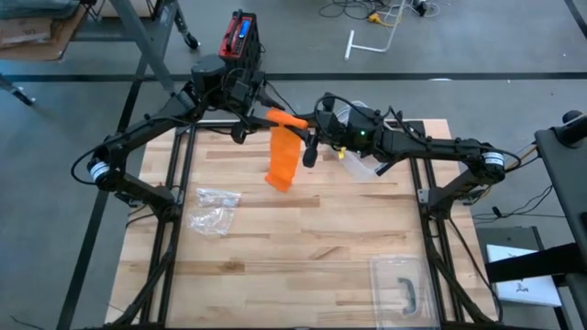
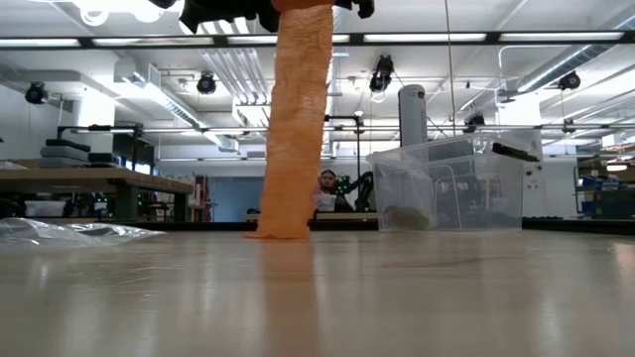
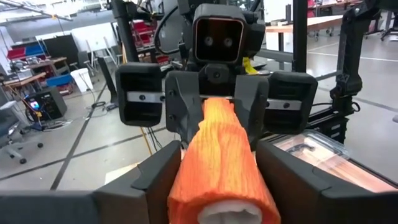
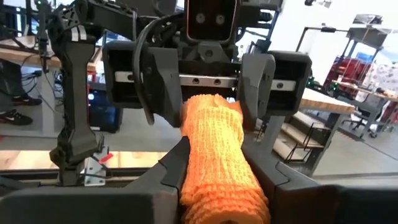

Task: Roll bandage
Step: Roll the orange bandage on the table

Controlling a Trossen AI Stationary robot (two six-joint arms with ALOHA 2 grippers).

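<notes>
An orange bandage roll (image 1: 290,119) hangs level high above the far middle of the table, between my two grippers, which face each other. My left gripper (image 1: 267,116) comes from the left and is shut on one end. My right gripper (image 1: 310,125) comes from the right and is shut on the other end. The unrolled tail (image 2: 298,119) hangs straight down from the roll. Its lower end (image 2: 278,232) rests bunched on the tabletop. My left gripper pinches the roll's left end (image 3: 214,180) between its two fingers (image 3: 158,180), level, from the table's left, fingers lying along the roll. The roll is lifted clear and level. My right gripper pinches the roll's right end (image 4: 217,168) between its two fingers (image 4: 177,165), level, from the table's right, fingers lying along the roll. The tail hangs below, its end on the table.
A crumpled clear plastic bag (image 1: 213,209) lies left of the table's middle. A clear plastic bin (image 2: 446,188) stands under the right arm at the far right. A clear lid with a dark handle (image 1: 404,289) lies at the near right corner.
</notes>
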